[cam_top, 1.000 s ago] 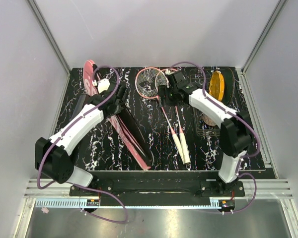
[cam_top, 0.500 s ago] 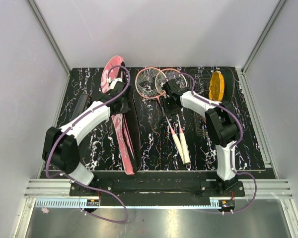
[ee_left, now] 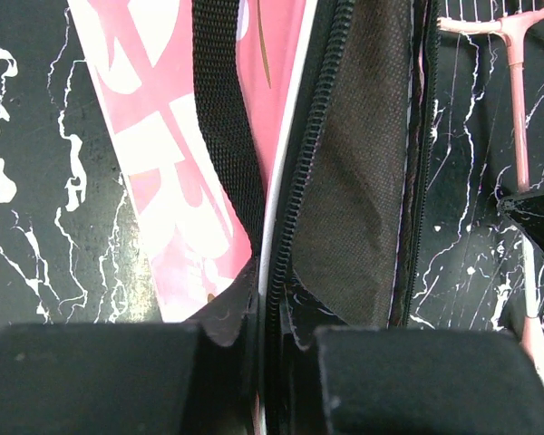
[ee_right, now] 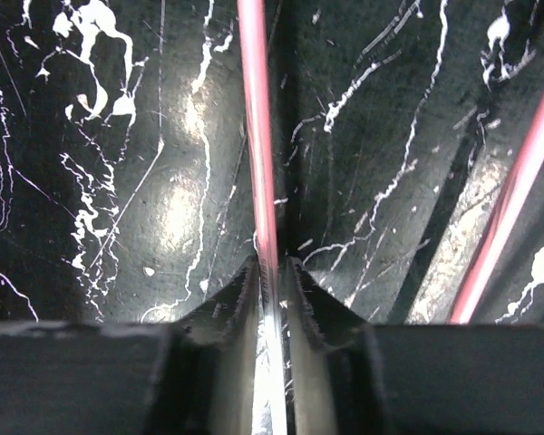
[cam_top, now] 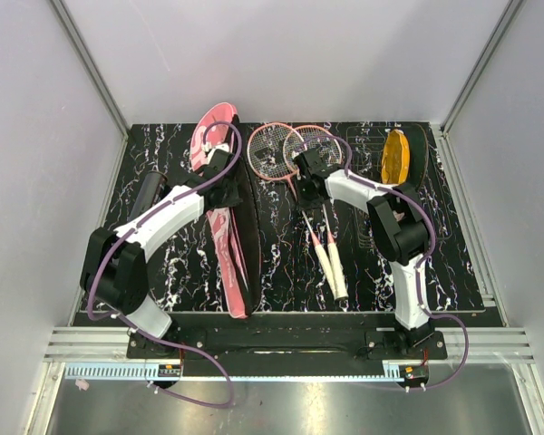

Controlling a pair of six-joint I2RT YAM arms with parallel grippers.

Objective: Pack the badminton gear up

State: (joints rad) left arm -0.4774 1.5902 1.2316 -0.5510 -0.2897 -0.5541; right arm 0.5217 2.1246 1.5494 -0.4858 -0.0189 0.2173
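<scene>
A long pink cover point(cam_top: 219, 231) with black lining lies lengthwise left of centre, its zip open. My left gripper point(cam_top: 223, 184) is shut on the cover's zip edge point(ee_left: 286, 208), and the pink lettered face point(ee_left: 154, 172) shows to its left. Two pink-framed rackets point(cam_top: 274, 150) lie side by side at the middle, with their white handles point(cam_top: 334, 270) towards the near edge. My right gripper point(cam_top: 308, 188) is shut on one racket's pink shaft point(ee_right: 257, 136), just below the heads. The other shaft point(ee_right: 517, 181) runs to its right. A black tube point(cam_top: 150, 190) lies at the far left.
A yellow oval disc point(cam_top: 396, 156) stands on a dark round thing at the back right. The black marbled mat point(cam_top: 281, 290) ends at a metal rail along the near edge. White walls close in the left, back and right.
The left arm has swung the cover from a slant to lie straight, further right and back. The right gripper has slid down onto the racket shaft and closed on it.
</scene>
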